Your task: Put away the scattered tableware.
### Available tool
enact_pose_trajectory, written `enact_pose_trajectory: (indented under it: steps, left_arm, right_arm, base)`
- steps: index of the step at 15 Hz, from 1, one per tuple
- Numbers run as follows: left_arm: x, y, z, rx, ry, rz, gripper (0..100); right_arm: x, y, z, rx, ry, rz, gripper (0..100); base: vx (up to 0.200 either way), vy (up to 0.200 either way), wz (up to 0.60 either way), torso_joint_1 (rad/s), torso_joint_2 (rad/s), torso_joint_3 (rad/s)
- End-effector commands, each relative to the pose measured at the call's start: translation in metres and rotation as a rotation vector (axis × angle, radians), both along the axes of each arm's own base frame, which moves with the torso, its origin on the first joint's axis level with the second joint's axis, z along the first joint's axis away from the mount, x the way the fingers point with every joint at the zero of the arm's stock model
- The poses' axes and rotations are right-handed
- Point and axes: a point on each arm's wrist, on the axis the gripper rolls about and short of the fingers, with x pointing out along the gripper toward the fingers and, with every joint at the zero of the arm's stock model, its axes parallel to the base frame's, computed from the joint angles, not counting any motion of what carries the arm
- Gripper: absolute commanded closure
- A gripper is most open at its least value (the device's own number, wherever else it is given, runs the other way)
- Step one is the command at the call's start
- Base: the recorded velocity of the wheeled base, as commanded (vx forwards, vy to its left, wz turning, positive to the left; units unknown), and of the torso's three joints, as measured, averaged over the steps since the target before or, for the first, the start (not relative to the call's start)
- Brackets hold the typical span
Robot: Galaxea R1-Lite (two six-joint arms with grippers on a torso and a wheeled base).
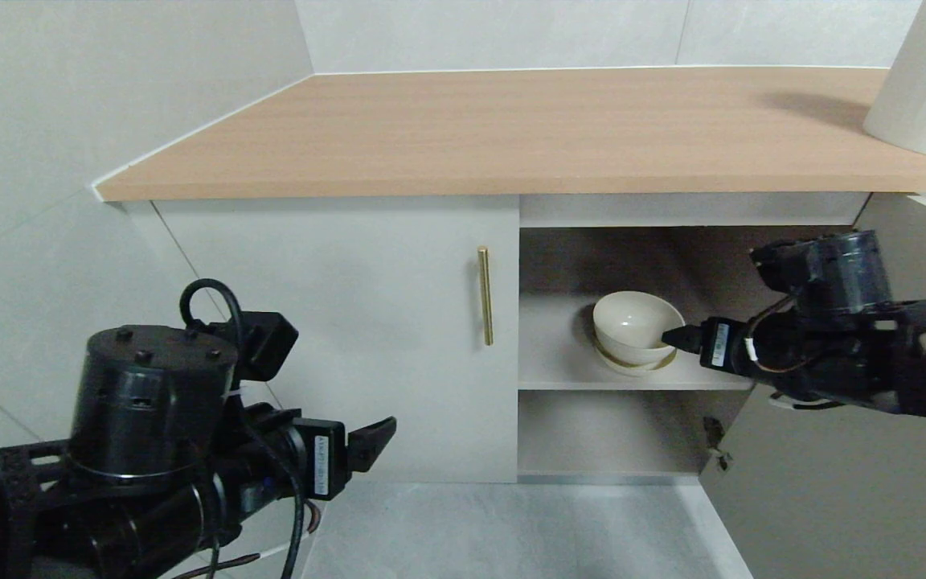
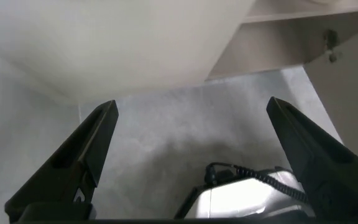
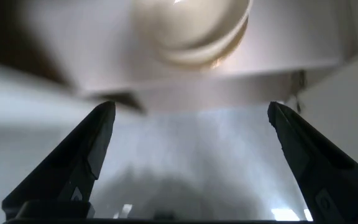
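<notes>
- Head view. A smooth, round cream bowl [image 1: 630, 320] lies tilted on a shallow plate [image 1: 632, 363] on the middle shelf [image 1: 559, 362] of a pale, matte cabinet [image 1: 672, 211], whose right door [image 1: 833, 482] stands open. The right pincer [image 1: 676, 335] points at the cream bowl's rim from the right, just beside it; contact cannot be told. The left pincer [image 1: 379, 434] hangs low before the closed left door [image 1: 334, 322], which has a slim brass bar handle [image 1: 485, 296], well apart from the bowl and plate. A wood-grain table [image 1: 511, 129] tops the cabinet.
- Left wrist view. The left pincer [image 2: 191, 107] has its black, wedge-shaped fingers spread wide with nothing between them, above a mottled grey floor [image 2: 166, 143].
- Right wrist view. The right pincer [image 3: 191, 107] is likewise spread wide and empty. The cream bowl [image 3: 191, 25] lies beyond the fingertips, in line with the gap.
</notes>
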Motion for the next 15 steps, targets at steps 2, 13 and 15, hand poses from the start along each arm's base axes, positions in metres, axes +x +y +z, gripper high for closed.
enact_pose_trajectory:
  steps: [2, 13, 15]
  left_arm:
    - [-0.007, 0.037, 0.004, -0.031, -0.023, 0.117, 0]
    - [-0.016, 0.046, 0.024, -0.031, -0.113, 0.122, 0]
    - [-0.015, 0.045, 0.023, -0.015, -0.112, 0.114, 0]
  right_arm:
    - [-0.089, -0.016, 0.035, 0.048, -0.064, 0.123, 0]
    - [-0.126, -0.027, 0.02, -0.01, -0.009, 0.191, 0]
    - [-0.126, -0.025, 0.02, -0.016, -0.006, 0.206, 0]
  base:
    - [0.0, 0.0, 0.0, 0.0, 0.0, 0.0]
    - [0.0, 0.0, 0.0, 0.0, 0.0, 0.0]
    - [-0.1, 0.0, 0.0, 0.001, 0.0, 0.004]
